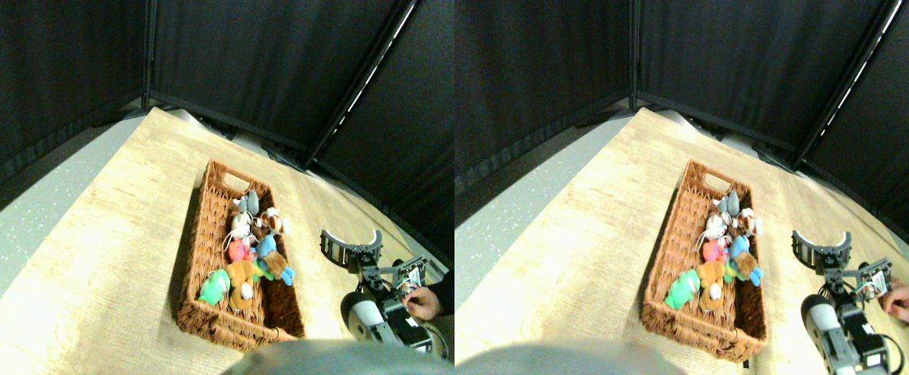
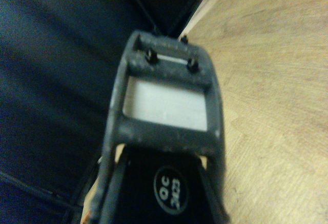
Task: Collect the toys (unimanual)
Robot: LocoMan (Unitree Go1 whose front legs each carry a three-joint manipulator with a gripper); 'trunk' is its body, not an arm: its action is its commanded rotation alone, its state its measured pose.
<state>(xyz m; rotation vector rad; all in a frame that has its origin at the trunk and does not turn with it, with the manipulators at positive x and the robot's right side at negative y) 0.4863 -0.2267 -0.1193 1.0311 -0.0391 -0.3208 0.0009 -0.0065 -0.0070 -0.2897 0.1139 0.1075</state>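
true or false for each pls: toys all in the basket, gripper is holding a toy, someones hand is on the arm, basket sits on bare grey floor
1. All toys in view lie in the wicker basket. True.
2. The gripper holds a toy. False: it holds nothing and stands beside the basket.
3. A person's hand touches the manipulator. True.
4. The basket sits on bare grey floor. False: it rests on the wood-look mat.

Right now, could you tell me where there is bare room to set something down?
Free: the wooden floor left of the wicker basket, and the strip between basket and claw. Crowded: the plush toys fill the basket.
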